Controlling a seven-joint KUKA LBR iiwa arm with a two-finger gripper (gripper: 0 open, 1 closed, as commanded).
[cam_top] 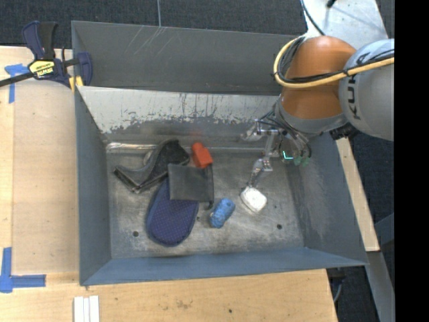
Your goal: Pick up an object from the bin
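Observation:
My gripper (263, 164) hangs over the right half of the bin floor, its thin metal fingers pointing down. At its tips lies a small white lumpy object (253, 199), touching the fingers. A short blue cylinder (221, 212) rests a little to the left of the white object. Further left a dark square pad (189, 182) lies against a small orange-red block (202, 155).
A dark blue oval mesh piece (171, 219) covers the lower left floor. Black angled tool parts (149, 168) lie at the left behind it. The arm with its orange cover and cables sits above the bin's right wall.

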